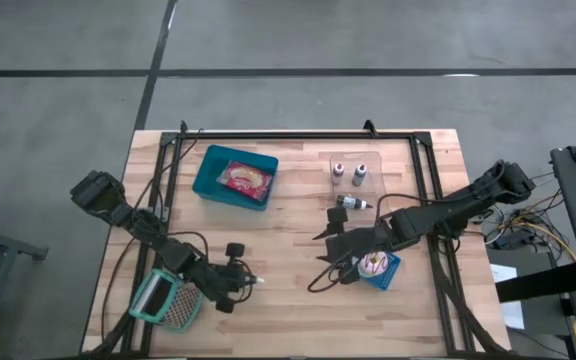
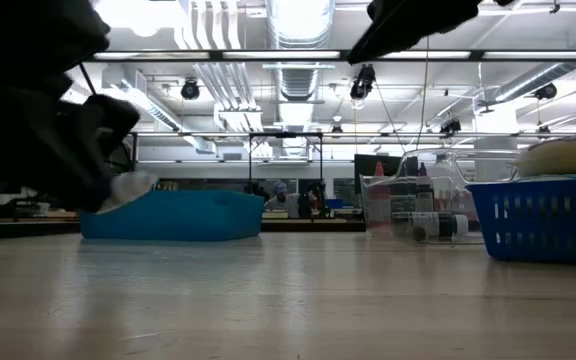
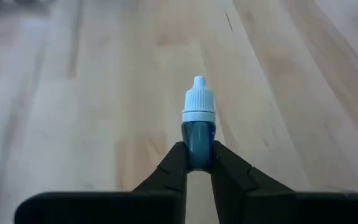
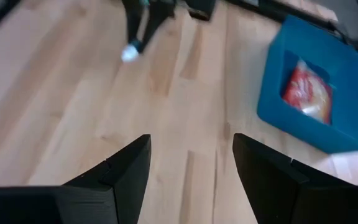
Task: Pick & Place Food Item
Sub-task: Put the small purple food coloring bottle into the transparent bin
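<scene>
Wood-slat table (image 1: 288, 290), black frame rails.
On it we see a teal tray (image 1: 234, 178) far left-centre, clear organizer (image 1: 356, 170) with small bottles, one bottle (image 1: 352, 203) lying inside it, blue basket (image 1: 380, 268) near right, teal mesh basket (image 1: 166, 301) near left.
</scene>
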Motion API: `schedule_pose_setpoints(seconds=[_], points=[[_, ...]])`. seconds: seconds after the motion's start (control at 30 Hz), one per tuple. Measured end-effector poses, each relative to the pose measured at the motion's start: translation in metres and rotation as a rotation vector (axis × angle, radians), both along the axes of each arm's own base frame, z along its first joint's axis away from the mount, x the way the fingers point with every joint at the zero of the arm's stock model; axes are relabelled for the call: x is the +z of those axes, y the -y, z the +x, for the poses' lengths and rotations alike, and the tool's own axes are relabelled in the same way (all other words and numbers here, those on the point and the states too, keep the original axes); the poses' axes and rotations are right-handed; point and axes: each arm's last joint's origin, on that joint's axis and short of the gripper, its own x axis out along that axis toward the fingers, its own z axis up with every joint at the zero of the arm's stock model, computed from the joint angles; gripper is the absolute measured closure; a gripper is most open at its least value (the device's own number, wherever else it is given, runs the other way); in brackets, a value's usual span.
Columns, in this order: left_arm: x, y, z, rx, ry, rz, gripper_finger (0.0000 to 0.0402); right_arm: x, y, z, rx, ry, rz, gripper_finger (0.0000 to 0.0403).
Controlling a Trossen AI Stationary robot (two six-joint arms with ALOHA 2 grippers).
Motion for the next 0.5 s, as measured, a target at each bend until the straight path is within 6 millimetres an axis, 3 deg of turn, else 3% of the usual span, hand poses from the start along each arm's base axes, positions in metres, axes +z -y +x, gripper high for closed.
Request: schedule_pose_setpoints(seconds=[0.27, 0.5], points=[[0.015, -0.01, 0.022, -0.021, 0.195, 0.04, 0.0359, 0.005, -0.004, 0.007, 0.109, 0.143, 0.037, 0.0179], [0.026, -0.031, 0.041, 0.005, 0.321, 0.087, 0.0359, -0.012, -0.002, 0.004, 0.103, 0.16, 0.04, 0.0179]])
